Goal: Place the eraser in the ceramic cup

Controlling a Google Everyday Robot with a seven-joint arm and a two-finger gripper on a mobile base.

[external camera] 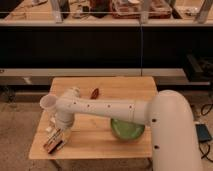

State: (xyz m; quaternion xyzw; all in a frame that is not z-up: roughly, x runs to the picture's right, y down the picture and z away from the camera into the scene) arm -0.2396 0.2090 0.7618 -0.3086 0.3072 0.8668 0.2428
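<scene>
The eraser point(54, 141), a small flat bar with orange-red, black and white stripes, lies near the front left corner of the wooden table point(95, 145). My gripper point(61, 131) points down and has closed on it, at its far end. The white ceramic cup point(48, 103) stands at the table's left edge, just behind and left of my wrist, partly hidden by the arm. My white arm point(105, 110) reaches in from the right across the table.
A green bowl point(127, 131) sits at the front right, partly under my arm. A small dark reddish-brown item point(94, 93) lies near the back middle. Pale whitish blocks point(50, 125) lie at the left edge. Dark shelving stands behind the table.
</scene>
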